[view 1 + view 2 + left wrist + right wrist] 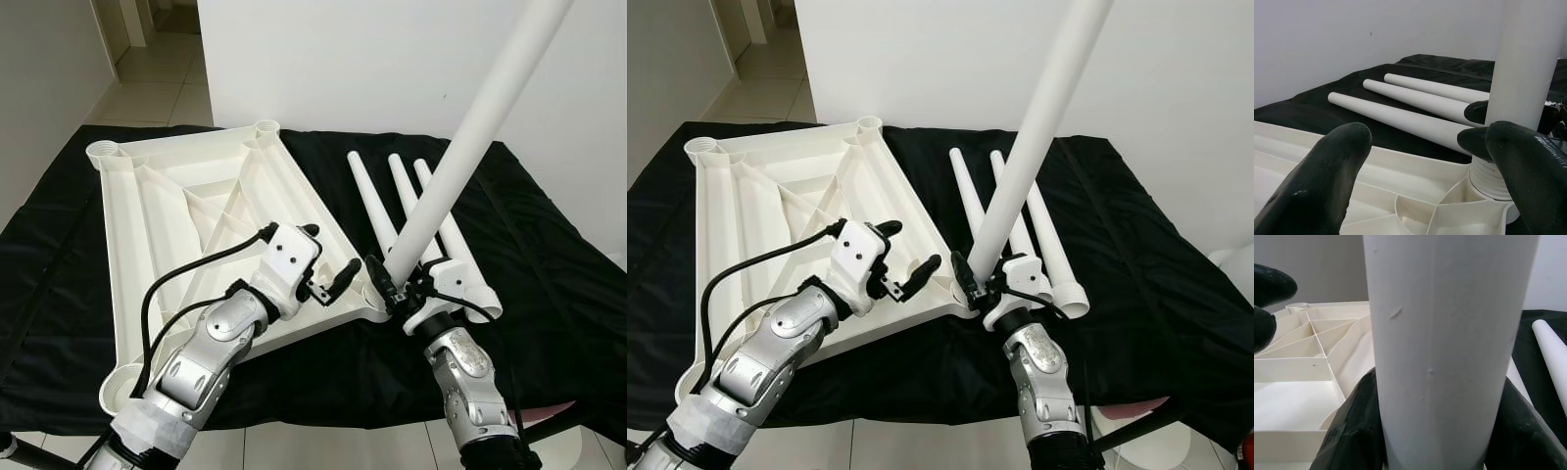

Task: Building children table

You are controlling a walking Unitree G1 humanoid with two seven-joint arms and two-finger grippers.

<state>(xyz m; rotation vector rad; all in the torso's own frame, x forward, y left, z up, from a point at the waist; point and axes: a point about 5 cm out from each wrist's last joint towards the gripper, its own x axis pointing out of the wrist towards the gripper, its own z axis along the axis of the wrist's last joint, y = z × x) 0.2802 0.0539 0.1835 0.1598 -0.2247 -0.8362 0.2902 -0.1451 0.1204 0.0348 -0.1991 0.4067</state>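
Left eye view: an upturned white plastic tabletop [186, 225] lies ribs-up on a black cloth [549, 255], with round leg sockets at its corners.
Held leg: a long white table leg [460, 147] stands tilted over the near right corner socket [375, 299], its lower end at the socket mouth; whether it is fully seated cannot be told.
Right gripper: the right gripper [404, 292] pinches that leg low down, one black finger on each side, as the right wrist view shows.
Left gripper: the left gripper [331, 262] hovers over the tabletop just beside the same corner, fingers spread and holding nothing.
Spare legs: three more legs [397, 211] lie side by side on the cloth just beyond the socket, near the held leg's base.
Risk, alignment: the leg leans away from the socket's axis, so pushing down now would likely jam it or cross the ridged collar [1488, 178].
Risk, tabletop: the tabletop looks light and unclamped; a sideways push could slide it on the cloth.
Risk, crowding: both grippers sit close at one corner and could knock each other.
Obstruction: the nearest spare leg lies just beside the socket and limits swing room there.
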